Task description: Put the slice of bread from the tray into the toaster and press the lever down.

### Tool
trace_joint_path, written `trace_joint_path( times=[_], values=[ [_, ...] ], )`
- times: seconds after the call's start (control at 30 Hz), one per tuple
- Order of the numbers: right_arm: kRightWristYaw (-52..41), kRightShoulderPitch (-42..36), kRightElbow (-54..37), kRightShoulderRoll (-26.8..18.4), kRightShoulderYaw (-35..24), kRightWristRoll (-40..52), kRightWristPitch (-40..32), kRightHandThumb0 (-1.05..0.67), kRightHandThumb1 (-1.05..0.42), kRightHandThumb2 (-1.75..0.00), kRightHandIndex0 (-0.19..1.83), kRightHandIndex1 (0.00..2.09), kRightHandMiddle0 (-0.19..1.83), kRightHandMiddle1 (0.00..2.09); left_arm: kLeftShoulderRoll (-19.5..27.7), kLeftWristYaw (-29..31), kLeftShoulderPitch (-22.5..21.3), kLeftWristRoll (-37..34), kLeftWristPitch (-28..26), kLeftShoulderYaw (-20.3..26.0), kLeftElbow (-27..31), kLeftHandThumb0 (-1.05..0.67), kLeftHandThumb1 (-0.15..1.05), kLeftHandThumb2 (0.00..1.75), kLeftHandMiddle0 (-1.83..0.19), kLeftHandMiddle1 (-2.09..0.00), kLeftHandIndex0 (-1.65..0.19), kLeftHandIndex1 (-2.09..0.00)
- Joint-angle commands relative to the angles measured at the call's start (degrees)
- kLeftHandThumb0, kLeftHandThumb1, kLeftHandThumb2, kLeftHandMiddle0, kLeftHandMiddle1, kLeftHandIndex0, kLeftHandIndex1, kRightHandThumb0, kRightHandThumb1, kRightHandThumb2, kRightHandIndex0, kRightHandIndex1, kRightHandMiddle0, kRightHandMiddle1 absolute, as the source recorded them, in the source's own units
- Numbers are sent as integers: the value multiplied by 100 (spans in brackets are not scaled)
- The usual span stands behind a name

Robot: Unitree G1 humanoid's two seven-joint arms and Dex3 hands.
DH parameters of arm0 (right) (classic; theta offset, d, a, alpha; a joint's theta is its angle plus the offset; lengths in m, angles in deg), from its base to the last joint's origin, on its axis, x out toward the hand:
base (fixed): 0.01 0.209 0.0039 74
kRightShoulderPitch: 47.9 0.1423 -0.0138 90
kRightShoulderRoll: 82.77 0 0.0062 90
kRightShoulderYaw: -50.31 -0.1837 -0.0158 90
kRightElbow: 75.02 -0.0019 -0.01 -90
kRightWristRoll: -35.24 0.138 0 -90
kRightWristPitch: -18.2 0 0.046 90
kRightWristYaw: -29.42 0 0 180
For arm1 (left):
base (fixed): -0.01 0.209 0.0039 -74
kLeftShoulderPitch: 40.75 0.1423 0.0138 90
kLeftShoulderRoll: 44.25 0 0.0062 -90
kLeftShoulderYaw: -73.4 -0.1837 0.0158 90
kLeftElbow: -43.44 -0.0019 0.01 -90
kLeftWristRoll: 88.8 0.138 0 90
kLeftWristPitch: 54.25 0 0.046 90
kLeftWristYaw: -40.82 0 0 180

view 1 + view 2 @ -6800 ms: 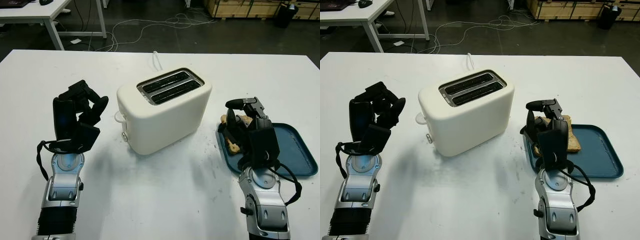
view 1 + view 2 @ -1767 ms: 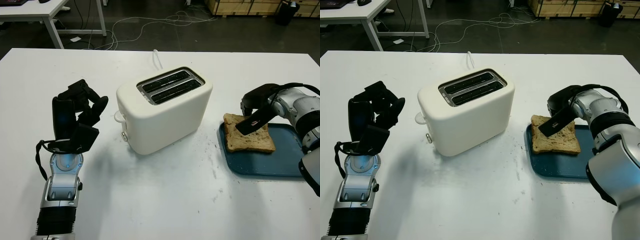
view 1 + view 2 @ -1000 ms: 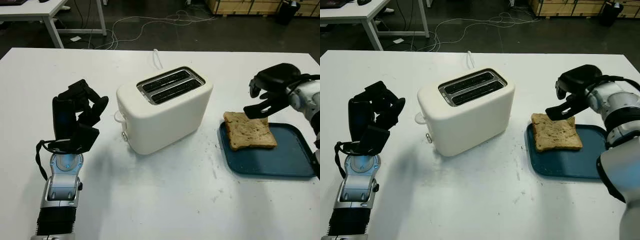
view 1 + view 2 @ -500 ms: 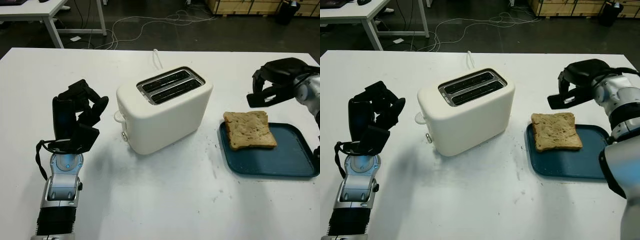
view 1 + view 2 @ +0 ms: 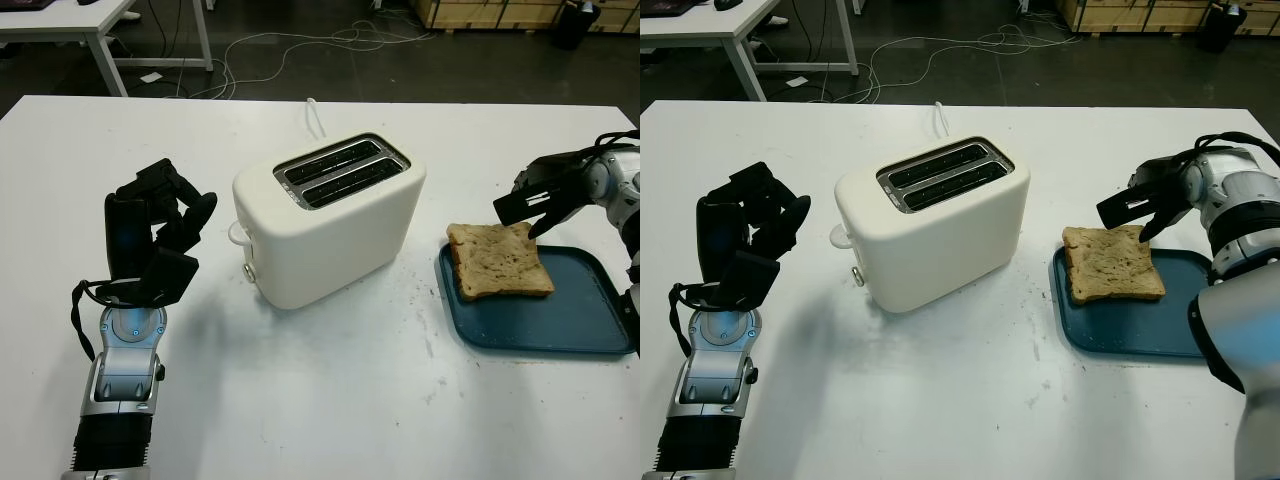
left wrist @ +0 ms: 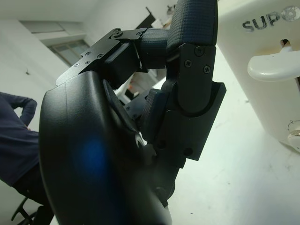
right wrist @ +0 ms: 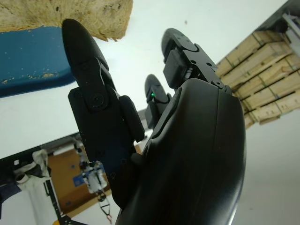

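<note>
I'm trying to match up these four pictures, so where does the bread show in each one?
Left eye view: bread at right, on the tray's far-left end.
Right eye view: bread right of centre, same spot.
Left wrist view: no bread; the toaster is there.
Right wrist view: bread along one edge, above the tray.
Shared landmark: the tray.

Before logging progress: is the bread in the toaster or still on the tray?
On the tray: the bread lies flat there, toaster slots empty.
</note>
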Motion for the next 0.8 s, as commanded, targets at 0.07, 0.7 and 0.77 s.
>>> trace_joint_path(
  times=[0.07, 0.7, 0.77],
  values=[
    [-44, -67, -26, 43, 10, 14, -134, -98, -77, -1, 37, 2, 30, 1, 29, 25, 27, -62, 56, 14, 27, -76, 92, 38, -130, -168, -106, -175],
    [-747, -279, -4, 155, -172, 203, -554, -78, -71, 0, 36, 3, 36, 1, 46, 10, 47, -41, 111, 20, -16, -77, 92, 38, -130, -167, -104, -171],
    [-962, -278, 8, 211, -343, 368, -839, -67, -70, 0, 30, 2, 28, 1, 37, 7, 57, -37, 79, 21, 9, -77, 92, 39, -130, -167, -105, -172]
  ],
)
